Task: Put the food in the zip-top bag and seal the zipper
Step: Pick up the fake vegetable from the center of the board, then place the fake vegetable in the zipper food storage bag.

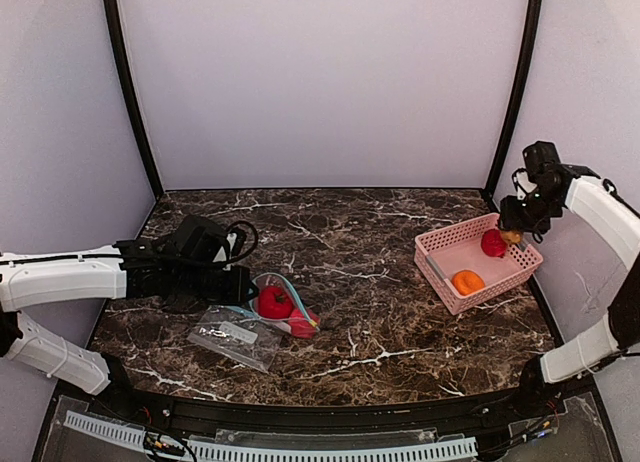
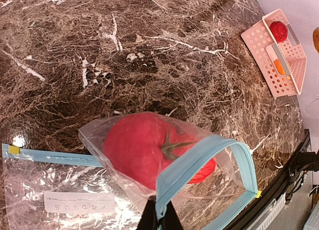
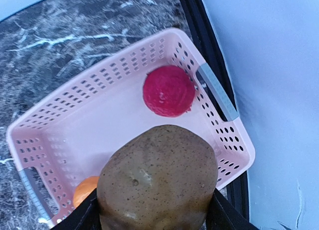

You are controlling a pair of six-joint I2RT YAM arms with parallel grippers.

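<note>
Bulging clear zip-top bag (image 2: pixel 75 185), teal zipper (image 2: pixel 192 158) agape

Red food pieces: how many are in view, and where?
3. One red piece lies inside the zip-top bag, a second red piece sits mostly hidden behind it, and a third red piece lies in the pink basket. Others may be hidden.

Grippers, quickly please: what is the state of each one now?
Left gripper: closed on the blue zipper of the bag.
Right gripper: holding the brown fruit over the pink basket.
</note>
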